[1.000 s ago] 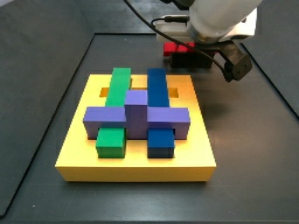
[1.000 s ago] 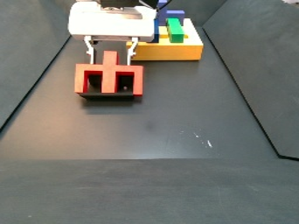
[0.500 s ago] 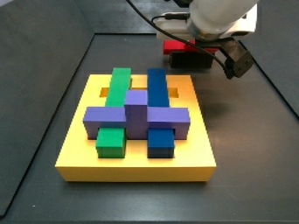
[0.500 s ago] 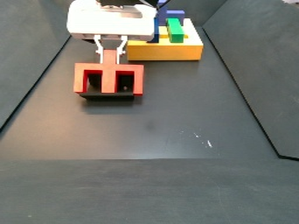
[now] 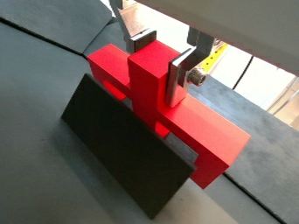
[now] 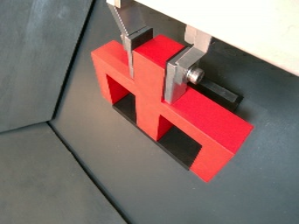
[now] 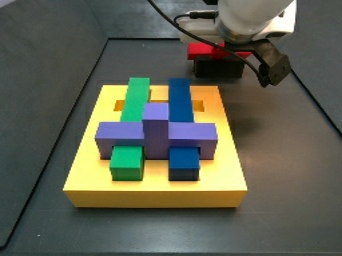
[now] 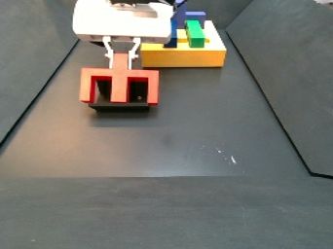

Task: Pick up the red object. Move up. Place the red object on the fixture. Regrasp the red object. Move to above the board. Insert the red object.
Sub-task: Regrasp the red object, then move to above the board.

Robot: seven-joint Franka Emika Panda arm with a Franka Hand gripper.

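Observation:
The red object, a flat cross-shaped piece with an upright middle stem, is being lifted off the dark fixture left of the board. It also shows in both wrist views and, partly hidden by the hand, in a side view. My gripper comes down from above, and its silver fingers clamp the stem from both sides in both wrist views. The gripper is shut on the red object. The fixture shows below the piece.
The yellow board holds purple, blue and green pieces slotted together, with a free slot near its far edge. It lies beside the fixture. Dark floor with raised walls surrounds everything.
The fingers have gone from spread wide beside the stem to closed on it. The hand sits slightly higher than before.

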